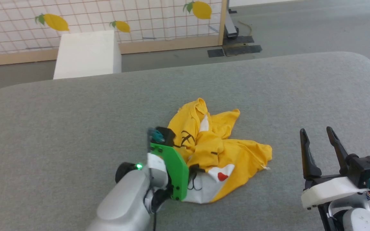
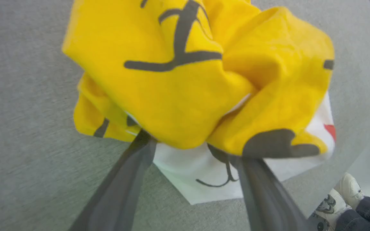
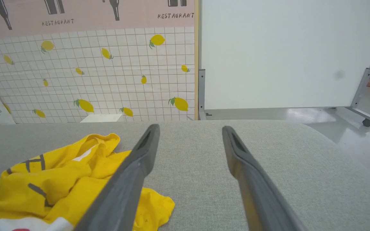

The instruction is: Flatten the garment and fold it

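The yellow garment (image 1: 223,150) lies crumpled in a heap in the middle of the grey padded table (image 1: 75,122), with part of its white muzzle print and a red spot facing up. My left gripper (image 1: 194,173) is at the heap's near-left edge, behind its green bracket. In the left wrist view its two fingers (image 2: 133,173) stand spread, their tips tucked under folds of the garment (image 2: 178,96). My right gripper (image 1: 316,131) hovers open to the right of the cloth, with nothing between its fingers (image 3: 133,173). The garment (image 3: 59,179) lies to their left.
A white box (image 1: 87,54) stands on the floor beyond the table's far edge, in front of a lemon-patterned wall panel (image 1: 140,19). A person's shoes (image 2: 348,189) show beside the table. A white board on wheels (image 3: 284,54) stands at the far right.
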You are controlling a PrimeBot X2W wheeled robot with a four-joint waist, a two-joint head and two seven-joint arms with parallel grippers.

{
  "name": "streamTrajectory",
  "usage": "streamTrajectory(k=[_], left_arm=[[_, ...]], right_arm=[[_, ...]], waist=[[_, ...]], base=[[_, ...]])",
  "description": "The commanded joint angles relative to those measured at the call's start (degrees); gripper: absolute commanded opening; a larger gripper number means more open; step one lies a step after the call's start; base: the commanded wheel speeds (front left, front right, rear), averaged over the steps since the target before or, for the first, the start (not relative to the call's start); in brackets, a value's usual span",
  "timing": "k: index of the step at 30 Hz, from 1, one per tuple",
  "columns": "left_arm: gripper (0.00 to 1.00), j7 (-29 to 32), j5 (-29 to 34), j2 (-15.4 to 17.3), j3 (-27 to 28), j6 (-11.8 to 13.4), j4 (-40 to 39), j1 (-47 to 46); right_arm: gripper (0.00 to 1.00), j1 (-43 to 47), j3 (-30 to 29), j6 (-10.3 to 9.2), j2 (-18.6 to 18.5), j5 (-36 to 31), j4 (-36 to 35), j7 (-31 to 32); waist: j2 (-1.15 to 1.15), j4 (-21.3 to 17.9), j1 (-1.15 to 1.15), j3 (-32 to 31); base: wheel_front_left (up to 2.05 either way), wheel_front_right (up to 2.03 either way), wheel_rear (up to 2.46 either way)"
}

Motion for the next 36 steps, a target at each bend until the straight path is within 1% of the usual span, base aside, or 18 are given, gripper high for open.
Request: streamTrajectory(k=[1,2,3,4,10,13,17,20,25,28,31,34,36], left_arm=[[1.00,-3.12,-0.79,1.02,1.36,0.65,-1.86,1.23],[1.00,-5.75,-0.96,1.26,2.41,0.84,-3.40,1.63],[1.00,-15.36,-0.86,2.31,5.88,1.23,-8.48,3.08],[1.00,-18.76,-0.02,3.17,6.64,1.35,-10.08,3.63],[1.00,-36.32,3.32,6.64,11.95,3.44,-16.38,7.48],[1.00,-40.85,4.73,7.95,13.91,4.39,-17.80,9.73],[1.00,-42.46,6.74,8.81,16.13,5.05,-19.80,12.63],[1.00,-42.67,9.02,9.05,19.03,5.23,-21.47,14.69],[1.00,-42.70,13.00,6.82,24.14,5.56,-25.75,19.98],[1.00,-42.71,14.80,5.24,26.16,5.08,-27.50,22.35],[1.00,-42.71,16.21,3.65,28.14,4.33,-28.57,23.77],[1.00,-42.71,17.47,2.29,29.21,3.75,-29.35,24.69],[1.00,-42.72,18.22,1.47,29.52,3.48,-30.01,25.05]], right_arm=[[1.00,0.66,0.10,-0.09,0.02,-0.20,-0.39,0.13],[1.00,0.71,0.17,-0.09,0.02,-0.22,-0.43,0.18],[1.00,0.82,0.31,-0.09,0.02,-0.23,-0.64,0.34],[1.00,0.86,0.34,-0.09,0.02,-0.26,-0.74,0.40],[1.00,1.09,0.34,-0.09,0.02,-0.28,-1.32,0.68],[1.00,1.31,0.31,-0.09,0.02,-0.32,-1.64,0.86],[1.00,1.48,0.50,-0.09,0.02,-0.66,-1.99,1.23],[1.00,1.30,0.88,-0.09,0.02,-1.11,-2.24,1.71],[1.00,0.62,2.08,-0.09,0.02,-1.58,-2.50,2.94],[1.00,-0.12,2.52,-0.09,0.02,-1.90,-2.48,4.29],[1.00,-1.66,3.77,-0.09,0.02,-2.03,-1.72,7.49],[1.00,-4.07,5.49,-0.09,0.02,-1.40,0.64,14.03],[1.00,-6.26,6.58,-0.09,0.02,-0.84,2.93,20.22]], waist=[[0.00,1.69,0.00,-0.77],[0.00,2.08,0.00,-0.97],[0.00,3.09,0.00,-1.31],[0.00,3.45,0.00,-1.42],[0.00,4.67,0.00,-1.78],[0.00,5.08,0.00,-1.93],[0.00,5.66,0.00,-2.01],[0.00,6.31,0.00,-1.82],[0.00,7.45,0.00,-1.44],[0.00,8.42,0.00,-0.99],[0.00,9.24,0.00,-0.46],[0.00,9.94,0.00,0.15],[0.00,10.39,0.00,0.61]], base=[[0.00,0.00,0.00],[0.00,0.00,0.00],[0.00,0.00,0.00],[0.00,0.00,0.00],[0.00,0.00,0.00],[0.00,0.00,0.00],[0.00,0.00,0.00],[0.00,0.00,0.00],[0.00,0.00,0.00],[0.00,0.00,0.00],[0.00,0.00,0.00],[0.00,0.00,0.00],[0.00,0.00,0.00]])
